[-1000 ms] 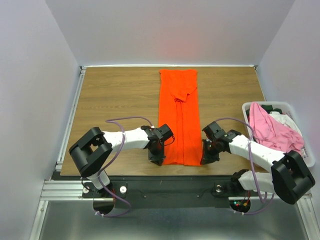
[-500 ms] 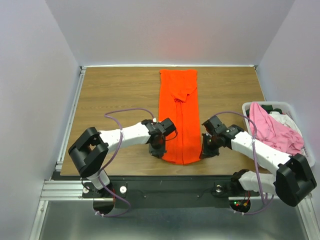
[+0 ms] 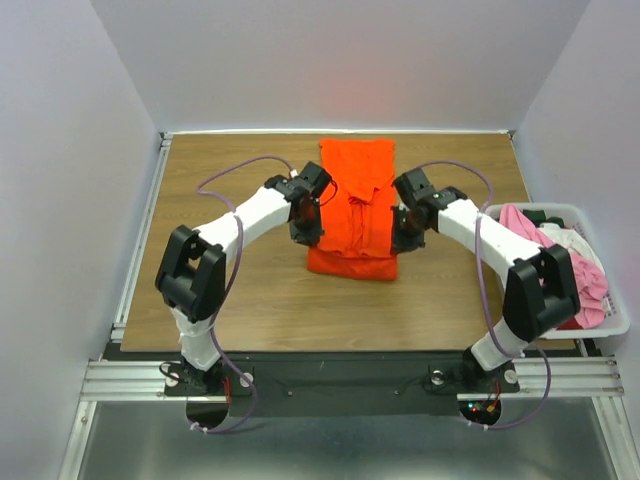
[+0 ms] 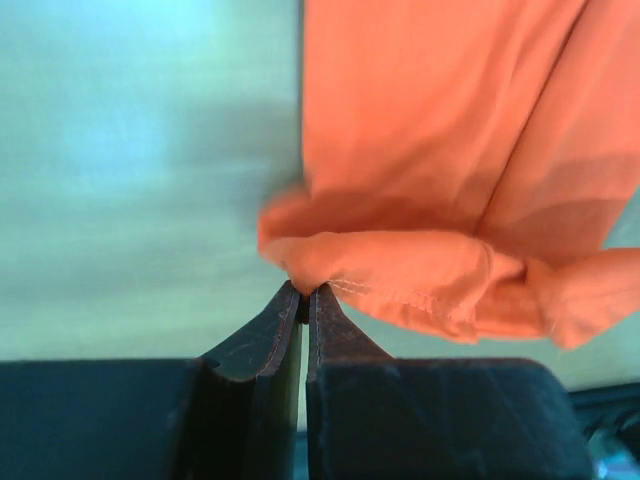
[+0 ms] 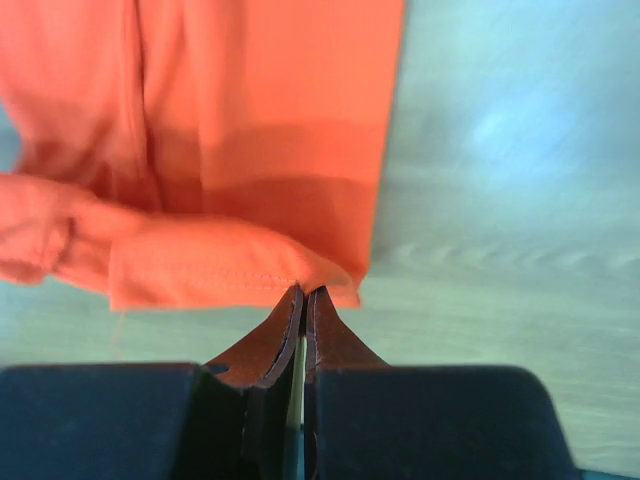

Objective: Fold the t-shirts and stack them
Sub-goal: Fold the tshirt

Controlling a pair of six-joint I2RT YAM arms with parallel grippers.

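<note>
The bright orange t-shirt [image 3: 354, 205] lies in a long strip at the middle back of the table, its near end lifted and doubled over toward the far end. My left gripper [image 3: 311, 228] is shut on the hem's left corner [image 4: 300, 262]. My right gripper [image 3: 401, 236] is shut on the hem's right corner [image 5: 318, 272]. Both hold the hem a little above the table, over the shirt's middle. The fold's near edge rests on the wood. A pink t-shirt [image 3: 545, 258] and a white one [image 3: 570, 236] lie in the bin.
A white plastic bin [image 3: 615, 312] stands at the table's right edge with several shirts heaped in it. Grey walls close the table on the left, back and right. Bare wood [image 3: 220, 190] shows to the left of the orange shirt.
Both grippers have carried the shirt's near hem away from the front edge toward the back, folding the strip over itself. The arms have stretched out further.
</note>
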